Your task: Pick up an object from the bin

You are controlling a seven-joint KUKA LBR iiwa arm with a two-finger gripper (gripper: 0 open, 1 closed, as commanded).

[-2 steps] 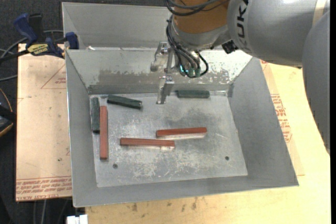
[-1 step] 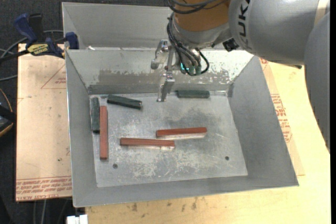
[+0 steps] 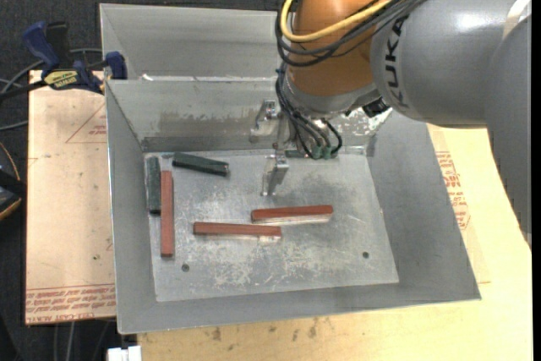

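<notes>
My gripper [image 3: 273,180] hangs over the middle of the bin floor, its fingertips apart with nothing seen between them. Just below and to its right lies a reddish-brown flat bar [image 3: 292,214], and a second reddish-brown bar [image 3: 237,229] lies beside it, lower left. A dark green bar [image 3: 200,165] lies to the gripper's left near the back wall.
Along the bin's left side a dark green bar [image 3: 153,184] and a reddish-brown bar [image 3: 166,213] lie lengthwise next to each other. The arm with its orange cover and cables looms over the bin's back right.
</notes>
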